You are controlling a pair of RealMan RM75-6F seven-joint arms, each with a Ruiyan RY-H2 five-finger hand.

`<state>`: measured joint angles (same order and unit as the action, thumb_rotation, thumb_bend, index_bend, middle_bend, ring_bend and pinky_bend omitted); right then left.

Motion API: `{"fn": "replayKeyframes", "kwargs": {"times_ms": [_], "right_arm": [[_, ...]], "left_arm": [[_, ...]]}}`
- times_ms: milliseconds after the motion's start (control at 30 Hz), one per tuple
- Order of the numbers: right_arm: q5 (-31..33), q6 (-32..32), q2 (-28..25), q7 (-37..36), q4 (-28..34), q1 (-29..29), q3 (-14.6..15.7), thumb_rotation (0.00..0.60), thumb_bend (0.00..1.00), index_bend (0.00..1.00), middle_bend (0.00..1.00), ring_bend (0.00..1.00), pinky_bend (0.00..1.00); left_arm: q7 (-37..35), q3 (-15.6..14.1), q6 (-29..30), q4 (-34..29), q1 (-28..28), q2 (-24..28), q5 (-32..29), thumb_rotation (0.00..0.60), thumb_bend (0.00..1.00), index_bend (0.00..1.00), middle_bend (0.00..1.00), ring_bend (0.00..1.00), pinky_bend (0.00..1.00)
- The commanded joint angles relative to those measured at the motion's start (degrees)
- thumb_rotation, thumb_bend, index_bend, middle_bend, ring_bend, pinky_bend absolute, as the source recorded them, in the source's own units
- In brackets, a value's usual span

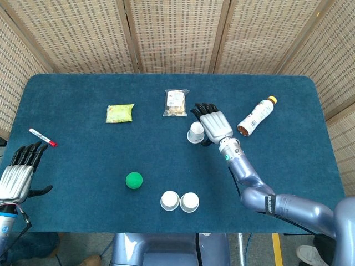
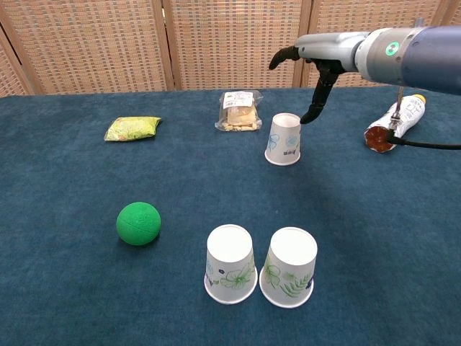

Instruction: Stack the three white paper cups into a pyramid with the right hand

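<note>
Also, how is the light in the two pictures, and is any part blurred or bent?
Head view: even, soft light, and the table edges bow slightly. Chest view: sharp, soft shadows under the green ball and the two near cups; the right hand is dark but not blurred.

The right arm reaches forward from the lower right, forearm angled up and to the left, wrist straight. The right hand [image 1: 213,123] hangs flat, palm down, with its dark fingers [image 1: 203,108] extended and slightly spread, gripping nothing. The left hand [image 1: 18,174] is held up at the left edge, palm down, fingers stretched forward and apart, thumb out sideways.
</note>
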<state>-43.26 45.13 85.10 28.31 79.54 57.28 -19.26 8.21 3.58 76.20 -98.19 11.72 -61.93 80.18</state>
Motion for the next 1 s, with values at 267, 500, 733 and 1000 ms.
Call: {"fn": "replayKeyframes", "kwargs": {"times_ms": [267, 500, 733, 1000], "right_arm": [[8.95, -6.73, 10.97, -1.70, -17.72, 6.05, 1.32, 0.600, 0.01, 0.19, 0.18, 0.12, 0.15], [8.18, -6.32, 13.54, -2.27, -22.18, 6.56, 2.22, 0.600, 0.03, 0.26, 0.26, 0.21, 0.25], [7.96, -6.68, 15.52, -2.81, -27.40, 6.50, 2.55, 0.600, 0.06, 0.28, 0.29, 0.25, 0.32], [6.46, -7.52, 15.93, -6.57, -28.36, 5.59, 1.24, 0.600, 0.09, 0.35, 0.42, 0.39, 0.51]], "left_arm": [[-0.51, 0.38, -3.20, 0.60, 1.38, -0.09, -2.53, 0.600, 0.00, 0.00, 0.00, 0.00, 0.00], [-0.85, 0.28, -3.39, 0.63, 1.51, 0.06, -2.58, 0.600, 0.00, 0.00, 0.00, 0.00, 0.00], [-0.68, 0.33, -3.82, 0.83, 1.78, 0.00, -3.27, 0.600, 0.00, 0.00, 0.00, 0.00, 0.00], [0.21, 0.08, -4.22, 0.81, 2.14, -0.42, -3.36, 0.600, 0.00, 0.00, 0.00, 0.00, 0.00]]}}
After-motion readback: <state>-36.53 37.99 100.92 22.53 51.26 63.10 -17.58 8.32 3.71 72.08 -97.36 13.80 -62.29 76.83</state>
